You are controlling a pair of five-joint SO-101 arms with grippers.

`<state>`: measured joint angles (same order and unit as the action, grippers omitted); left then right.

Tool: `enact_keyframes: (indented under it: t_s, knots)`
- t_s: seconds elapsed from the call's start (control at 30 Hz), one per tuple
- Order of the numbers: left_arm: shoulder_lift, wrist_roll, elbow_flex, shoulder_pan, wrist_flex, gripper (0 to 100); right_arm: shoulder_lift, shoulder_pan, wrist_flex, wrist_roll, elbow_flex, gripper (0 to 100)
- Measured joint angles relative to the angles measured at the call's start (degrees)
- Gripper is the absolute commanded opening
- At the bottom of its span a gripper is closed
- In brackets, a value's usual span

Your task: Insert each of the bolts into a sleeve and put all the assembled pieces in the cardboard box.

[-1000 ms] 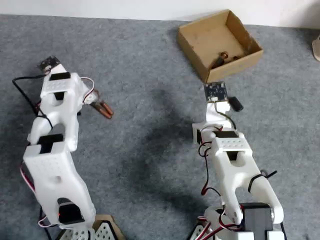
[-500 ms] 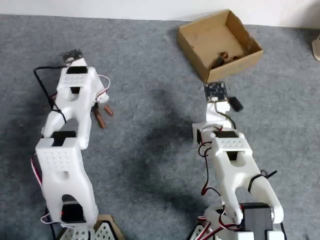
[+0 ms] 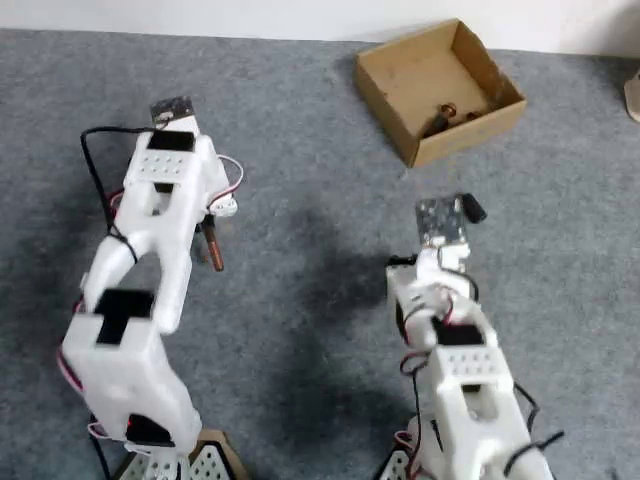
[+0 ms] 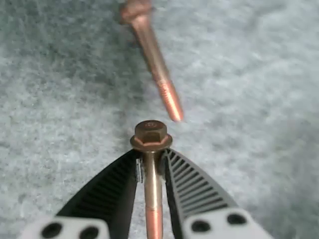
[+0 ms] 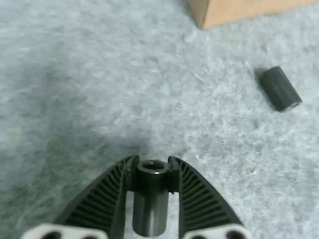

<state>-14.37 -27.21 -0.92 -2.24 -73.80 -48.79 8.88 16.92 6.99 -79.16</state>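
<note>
1. The left hand (image 4: 150,152) is closed tight on a copper bolt (image 4: 151,136). Both fingers press the shank just under the hex head, and the head pokes out past the fingertips.
2. A second bolt (image 4: 153,62) lies flat on the grey counter (image 4: 259,99) just beyond the held one, apart from it, with its threaded tip pointing back toward the hand.
3. The right hand (image 5: 151,160) is closed around a dark sleeve (image 5: 151,199). The sleeve sits lengthwise between the fingers, with its open bore facing outward at the fingertips.
4. A loose sleeve (image 5: 280,88) lies on its side on the counter, clear of the right hand and near the corner of the cardboard box (image 5: 239,10). From above, this sleeve (image 3: 474,208) shows just beside the right arm's wrist.
5. In the high view the cardboard box (image 3: 470,128) stands open at the far right of the counter, well away from the left arm.
6. One assembled piece (image 3: 441,121), dark with a copper end, rests inside the box near its front right wall.
7. A copper bolt (image 3: 213,246) shows beside the left arm's wrist in the high view; I cannot tell whether it is the held one or the one lying loose.
</note>
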Motion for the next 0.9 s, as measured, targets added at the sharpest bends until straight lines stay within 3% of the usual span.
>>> enact_keyframes:
  t_s: [0.33, 0.53, 0.9]
  knots:
    - [26.0, 6.3, -28.1, 6.0, 24.9, 0, -12.7, 5.1, -1.1, 0.0, -6.9, 0.5]
    - [37.9, 7.6, -38.1, 10.6, 38.7, 0, -17.1, 9.3, -9.6, 6.2, -15.3, 0.5]
    - [50.7, -5.6, -50.8, 17.1, 55.7, 0, -25.1, 10.4, -12.3, 7.6, -16.5, 0.5]
